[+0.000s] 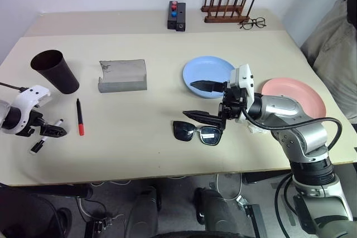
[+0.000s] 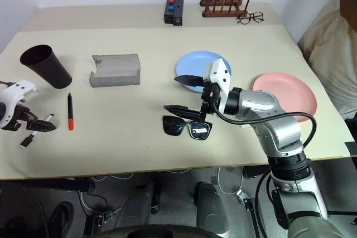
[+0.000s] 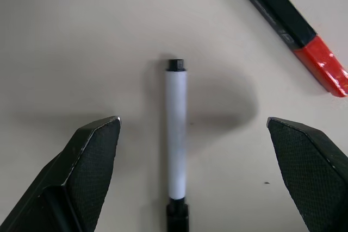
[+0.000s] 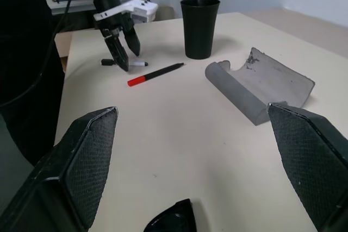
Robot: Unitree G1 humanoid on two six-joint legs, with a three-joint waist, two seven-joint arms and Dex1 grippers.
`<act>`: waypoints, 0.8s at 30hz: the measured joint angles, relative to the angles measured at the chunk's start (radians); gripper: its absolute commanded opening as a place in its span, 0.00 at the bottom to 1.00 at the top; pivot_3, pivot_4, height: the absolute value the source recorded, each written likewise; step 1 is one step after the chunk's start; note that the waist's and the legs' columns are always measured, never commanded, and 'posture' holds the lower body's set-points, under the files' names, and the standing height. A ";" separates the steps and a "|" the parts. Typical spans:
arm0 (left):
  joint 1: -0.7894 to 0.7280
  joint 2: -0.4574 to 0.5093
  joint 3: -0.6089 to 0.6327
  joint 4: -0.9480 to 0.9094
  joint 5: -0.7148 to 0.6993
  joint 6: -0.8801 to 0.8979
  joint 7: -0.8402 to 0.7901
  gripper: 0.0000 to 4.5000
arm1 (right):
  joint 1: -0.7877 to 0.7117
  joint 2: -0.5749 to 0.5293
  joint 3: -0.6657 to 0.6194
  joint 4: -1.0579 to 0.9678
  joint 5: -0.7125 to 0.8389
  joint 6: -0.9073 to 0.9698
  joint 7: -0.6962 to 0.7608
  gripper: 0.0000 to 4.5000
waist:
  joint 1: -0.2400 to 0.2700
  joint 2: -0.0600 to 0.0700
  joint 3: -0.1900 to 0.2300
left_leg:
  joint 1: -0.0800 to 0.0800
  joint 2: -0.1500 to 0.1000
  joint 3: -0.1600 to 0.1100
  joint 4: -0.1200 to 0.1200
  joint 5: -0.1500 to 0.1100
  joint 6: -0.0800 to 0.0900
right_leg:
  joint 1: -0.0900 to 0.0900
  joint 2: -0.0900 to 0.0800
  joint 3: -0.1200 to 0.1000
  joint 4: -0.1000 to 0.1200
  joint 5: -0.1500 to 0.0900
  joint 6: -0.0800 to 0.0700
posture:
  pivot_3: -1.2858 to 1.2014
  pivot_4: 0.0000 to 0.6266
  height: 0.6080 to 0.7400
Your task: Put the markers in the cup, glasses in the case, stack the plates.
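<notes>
Now the left pincer [image 3: 190, 177], spread wide, straddles the white marker [image 3: 176, 150] beside the red-ended marker [image 3: 293, 28]. Lowering squarely and closing mid-barrel should prevent rolling. The right pincer [image 1: 205, 100] waits spread above the sunglasses [image 1: 196, 131].

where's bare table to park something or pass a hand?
Free: the wide strip between the red-ended marker and the sunglasses, in front of the case; also the band behind the case and blue plate, short of the rack. Crowded: sunglasses to pink plate, under the right gripper; left gripper over the white marker.
</notes>
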 measured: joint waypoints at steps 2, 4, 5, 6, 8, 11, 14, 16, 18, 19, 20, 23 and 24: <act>-0.020 -0.017 -0.005 0.028 0.027 -0.013 -0.004 0.69 | 0.008 -0.005 -0.004 -0.009 0.019 0.014 0.005 1.00 | 0.000 0.000 0.000 | 0.000 0.000 0.000 0.000 0.000 0.000 | 0.000 0.000 0.000 0.000 0.000 0.000 | 0.52 0.24 1.00; -0.031 -0.028 -0.006 0.044 0.050 -0.025 -0.004 0.46 | 0.012 -0.012 -0.004 -0.016 0.030 0.020 0.013 1.00 | 0.000 0.000 0.000 | 0.000 0.000 0.000 0.001 0.000 0.000 | 0.001 0.000 0.000 0.000 0.000 0.000 | 0.52 0.24 1.00; -0.036 -0.034 -0.006 0.049 0.059 -0.026 -0.004 0.33 | 0.012 -0.017 -0.004 -0.020 0.033 0.023 0.014 1.00 | 0.000 0.000 0.000 | 0.000 0.000 0.000 0.001 0.000 0.000 | 0.001 0.000 0.000 0.000 0.000 0.000 | 0.52 0.24 1.00; -0.040 -0.038 -0.006 0.053 0.065 -0.027 -0.004 0.22 | 0.012 -0.021 -0.004 -0.024 0.036 0.026 0.014 1.00 | 0.000 0.000 0.000 | 0.000 0.000 0.000 0.002 0.000 0.000 | 0.001 0.000 0.000 0.000 0.000 0.000 | 0.52 0.24 1.00; -0.041 -0.041 -0.004 0.057 0.078 -0.030 -0.006 0.01 | 0.012 -0.023 -0.004 -0.028 0.038 0.029 0.013 1.00 | -0.001 0.000 0.000 | 0.000 0.000 0.000 0.004 -0.001 0.001 | 0.002 0.000 0.000 0.000 0.000 0.000 | 0.52 0.24 1.00; -0.039 -0.042 -0.001 0.060 0.081 -0.040 -0.018 0.01 | 0.012 -0.023 -0.004 -0.028 0.038 0.030 0.013 1.00 | -0.001 0.000 0.000 | 0.000 0.000 0.000 0.005 -0.001 0.002 | 0.002 -0.001 0.000 0.001 0.000 0.000 | 0.52 0.24 1.00; -0.028 -0.041 0.014 0.044 0.078 -0.022 -0.027 0.01 | 0.012 -0.023 -0.004 -0.028 0.040 0.031 0.014 1.00 | -0.001 0.000 0.000 | 0.000 0.000 0.000 0.005 -0.002 0.002 | 0.003 -0.001 0.000 0.001 0.000 0.000 | 0.52 0.24 1.00; -0.011 -0.039 0.033 0.021 0.072 -0.010 -0.033 0.01 | 0.012 -0.025 -0.004 -0.028 0.042 0.031 0.022 1.00 | -0.001 0.000 0.000 | 0.000 0.000 0.000 0.006 -0.002 0.003 | 0.003 -0.001 0.000 0.001 0.000 0.000 | 0.52 0.24 1.00; 0.009 -0.039 0.060 -0.007 0.050 0.008 -0.035 0.01 | 0.011 -0.030 -0.005 -0.025 0.049 0.031 0.032 1.00 | -0.001 0.000 0.000 | 0.000 0.000 0.000 0.006 -0.002 0.003 | 0.003 -0.001 0.000 0.001 0.000 0.000 | 0.52 0.24 1.00; 0.015 -0.039 0.078 -0.024 0.034 0.025 -0.035 0.01 | 0.011 -0.030 -0.005 -0.024 0.051 0.030 0.034 1.00 | 0.000 0.000 0.000 | 0.000 0.000 0.000 0.006 -0.002 0.003 | 0.003 -0.001 0.000 0.001 0.000 0.000 | 0.52 0.24 1.00; 0.016 -0.038 0.092 -0.044 0.024 0.042 -0.035 0.01 | 0.011 -0.029 -0.005 -0.018 0.051 0.027 0.034 1.00 | 0.000 0.000 0.000 | -0.001 0.000 0.000 0.006 -0.002 0.003 | 0.003 -0.001 0.000 0.001 0.000 0.000 | 0.52 0.24 1.00; 0.048 -0.012 0.178 -0.147 -0.041 0.100 -0.041 0.01 | 0.004 -0.021 -0.009 0.003 0.052 0.023 0.030 1.00 | -0.003 -0.001 0.001 | -0.002 0.000 0.000 0.007 -0.002 0.003 | 0.002 -0.001 0.000 0.001 0.000 0.000 | 0.52 0.24 1.00; 0.066 0.001 0.227 -0.194 -0.070 0.118 -0.040 0.01 | 0.001 -0.013 -0.011 0.011 0.056 0.020 0.027 1.00 | -0.003 -0.001 0.001 | -0.002 0.001 0.000 0.007 -0.002 0.003 | 0.002 -0.001 0.000 0.001 0.000 0.000 | 0.52 0.24 1.00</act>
